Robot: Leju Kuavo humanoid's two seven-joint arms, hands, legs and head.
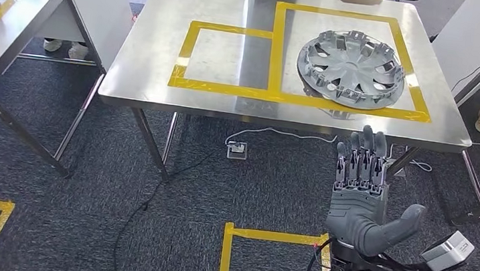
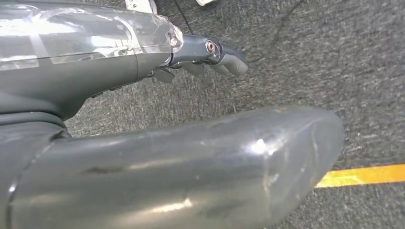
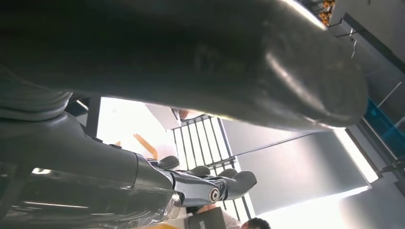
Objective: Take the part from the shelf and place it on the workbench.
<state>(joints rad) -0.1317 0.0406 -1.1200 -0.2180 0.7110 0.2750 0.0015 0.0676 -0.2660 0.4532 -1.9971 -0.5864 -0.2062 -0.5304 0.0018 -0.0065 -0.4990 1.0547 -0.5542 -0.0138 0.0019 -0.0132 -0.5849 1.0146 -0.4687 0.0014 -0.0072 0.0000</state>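
**Part resting on the workbench, right hand empty in front of the table**

At the far left of the head view, a second steel table [image 1: 15, 11] is seen, carrying what appears to be another wheel cover at its edge. The central workbench [image 1: 164, 67] is a brushed stainless surface on angled metal legs, marked with yellow tape [image 1: 277, 45] into a small left-hand rectangle and a larger right-hand one. The part [image 1: 352, 68], a grey plastic wheel cover, round, shallow and ribbed with radial spokes, lies flat within the larger taped rectangle, near its front edge. The placement is therefore judged complete or nearly so; nothing is left but clearing the arm, as far as can be told.

Below the table edge, the right hand [image 1: 360, 195] is held upright over dark, coarse carpet, its dark segmented fingers straight and its thumb spread; nothing is gripped, and it is apart from the part. In the left wrist view, the left hand [image 2: 205, 55] is shown over the carpet beside a yellow floor line [image 2: 363, 174], fingers extended and holding nothing. The glossy grey thumb and clear cover are smooth and reflective.
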